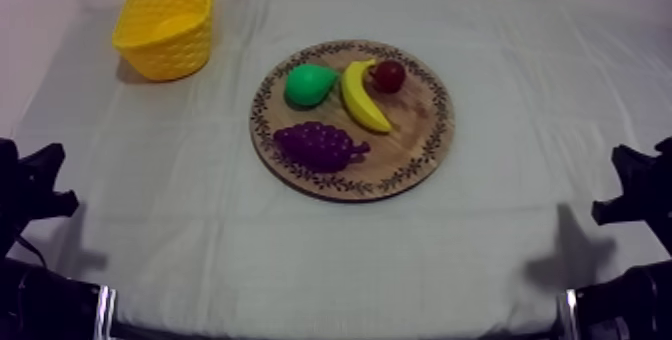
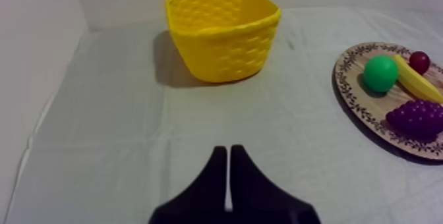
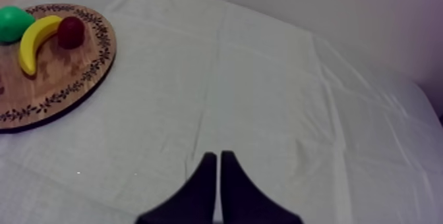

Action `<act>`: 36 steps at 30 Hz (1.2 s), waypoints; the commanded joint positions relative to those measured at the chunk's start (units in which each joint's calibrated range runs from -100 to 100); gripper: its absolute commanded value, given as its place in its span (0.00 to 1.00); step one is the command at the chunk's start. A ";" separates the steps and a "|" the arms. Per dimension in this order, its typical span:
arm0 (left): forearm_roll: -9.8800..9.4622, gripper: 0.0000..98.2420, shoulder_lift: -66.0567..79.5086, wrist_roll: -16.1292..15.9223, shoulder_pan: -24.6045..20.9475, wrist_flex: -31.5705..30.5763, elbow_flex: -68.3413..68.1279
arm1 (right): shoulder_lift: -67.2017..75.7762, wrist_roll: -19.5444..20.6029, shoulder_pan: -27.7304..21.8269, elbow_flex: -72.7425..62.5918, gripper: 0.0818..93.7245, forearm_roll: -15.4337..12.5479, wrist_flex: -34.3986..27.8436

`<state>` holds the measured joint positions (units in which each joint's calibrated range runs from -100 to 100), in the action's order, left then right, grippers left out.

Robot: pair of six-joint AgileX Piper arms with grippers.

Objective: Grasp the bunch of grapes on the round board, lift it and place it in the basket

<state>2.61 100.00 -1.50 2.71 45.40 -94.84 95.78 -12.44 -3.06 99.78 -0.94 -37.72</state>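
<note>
left fingers [image 2: 216, 177] together, empty | right fingers [image 3: 232, 180] together, empty | grapes [image 1: 318, 146] at board [image 1: 415, 129] near-left rim, long axis left-right, ahead-right of left fingers, the nearer pair | basket [image 1: 170, 59] at bench [image 1: 200, 214] far-left corner

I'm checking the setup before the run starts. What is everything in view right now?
cloth: 1, grey-white, covering the table
basket: 1, yellow, upright on the cloth on the left arm's side, apart from the board
board: 1, round, wooden with a patterned rim, mid-cloth
grapes: 1 bunch, purple, on the board, nearest the arms
pear: 1, green, on the board, basket side
banana: 1, yellow, on the board between pear and red fruit
small red fruit: 1, dark red, on the board beside the banana
left fingers: 2, black, together, holding nothing, over bare cloth
right fingers: 2, black, together, holding nothing, over bare cloth
</note>
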 commanded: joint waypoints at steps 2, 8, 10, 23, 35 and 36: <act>-0.73 0.00 0.00 2.84 0.01 -0.11 -0.80 | -0.02 0.11 -0.01 -0.01 0.00 -0.01 -0.02; -0.73 0.00 0.00 2.84 0.01 -0.11 -0.80 | -0.02 0.11 -0.01 -0.01 0.00 -0.01 -0.02; -0.73 0.00 0.00 2.84 0.01 -0.11 -0.80 | -0.02 0.11 -0.01 -0.01 0.00 -0.01 -0.02; -1.94 0.00 0.00 6.13 0.01 -2.60 -1.65 | -0.02 0.13 -0.01 -0.01 0.00 -0.01 -0.02; -4.15 0.00 -1.29 6.07 1.08 -6.69 -2.89 | -0.02 0.12 -0.01 -0.01 0.00 -0.01 -0.02; -4.12 0.00 -2.28 5.91 1.43 -6.90 -2.46 | -0.02 0.12 -0.01 -0.01 0.00 -0.01 -0.02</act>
<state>-1.58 98.73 4.97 3.83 38.78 -97.73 95.78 -12.31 -3.06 99.78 -0.94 -37.72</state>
